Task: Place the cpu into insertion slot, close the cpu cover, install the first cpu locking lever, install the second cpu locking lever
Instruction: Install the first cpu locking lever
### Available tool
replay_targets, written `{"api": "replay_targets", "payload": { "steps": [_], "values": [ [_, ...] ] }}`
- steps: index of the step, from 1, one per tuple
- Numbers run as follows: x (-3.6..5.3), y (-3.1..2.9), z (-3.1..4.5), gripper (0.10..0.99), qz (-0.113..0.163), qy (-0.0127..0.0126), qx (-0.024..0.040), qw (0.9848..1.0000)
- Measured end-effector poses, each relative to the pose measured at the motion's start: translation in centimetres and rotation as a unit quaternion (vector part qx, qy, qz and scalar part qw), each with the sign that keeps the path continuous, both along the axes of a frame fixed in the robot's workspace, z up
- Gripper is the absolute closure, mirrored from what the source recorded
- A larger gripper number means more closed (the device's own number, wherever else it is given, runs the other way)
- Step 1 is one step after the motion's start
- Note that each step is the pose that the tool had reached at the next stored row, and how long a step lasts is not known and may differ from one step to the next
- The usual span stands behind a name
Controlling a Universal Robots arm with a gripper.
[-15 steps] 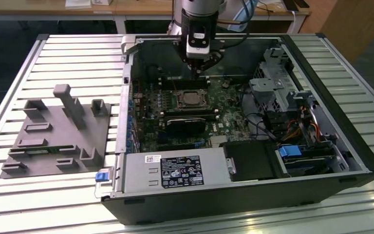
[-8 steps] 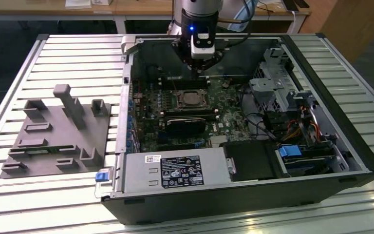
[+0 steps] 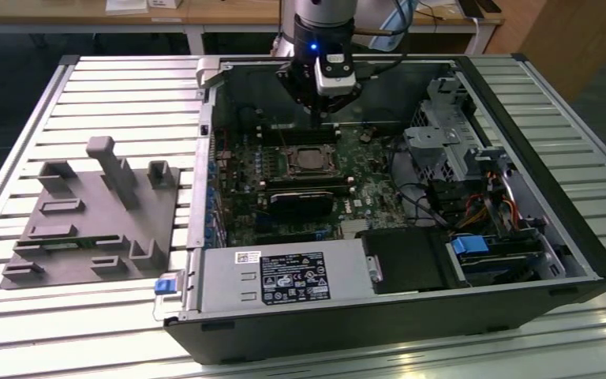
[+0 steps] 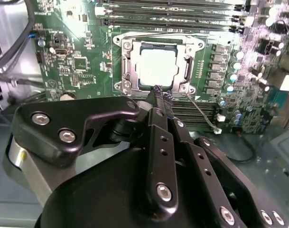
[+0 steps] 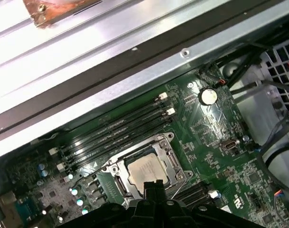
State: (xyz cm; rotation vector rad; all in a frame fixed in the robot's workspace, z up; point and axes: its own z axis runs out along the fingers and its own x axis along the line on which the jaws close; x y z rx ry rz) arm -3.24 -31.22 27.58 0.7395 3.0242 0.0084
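Observation:
The cpu (image 4: pixel 157 66) lies flat in the insertion slot (image 4: pixel 136 66) on the green board, its dull silver top showing. The cpu cover (image 4: pixel 125 66) is down around it, framing it on all sides. A thin wire lever (image 4: pixel 201 112) sticks out loose from one socket corner over the memory slots. Another wire lever (image 4: pixel 153 34) runs along the socket's far edge. My gripper (image 4: pixel 159 93) is shut with nothing in it, its tips just above the socket's near edge. In the exterior view the gripper (image 3: pixel 323 125) hangs over the cpu (image 3: pixel 309 161). The first wrist view shows the cpu (image 5: pixel 145 172) just beyond the gripper (image 5: pixel 153 186).
The open computer case (image 3: pixel 208 158) walls in the board on all sides. Long black memory slots (image 4: pixel 168 9) flank the socket. A drive cage and cables (image 3: pixel 461 166) fill the exterior view's right, and a power supply (image 3: pixel 282 276) sits in front. A grey fixture (image 3: pixel 92 213) lies on the table at the left.

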Motion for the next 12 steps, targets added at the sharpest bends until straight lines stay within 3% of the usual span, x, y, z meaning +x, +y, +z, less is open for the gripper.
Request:
{"api": "replay_targets", "payload": {
  "steps": [5,12],
  "values": [
    [0.00,0.00,0.00,0.973,0.030,-0.0003,0.0000,0.9996],
    [0.00,0.00,-0.01,0.973,0.067,-0.0014,0.0000,0.9977]
  ]
}}
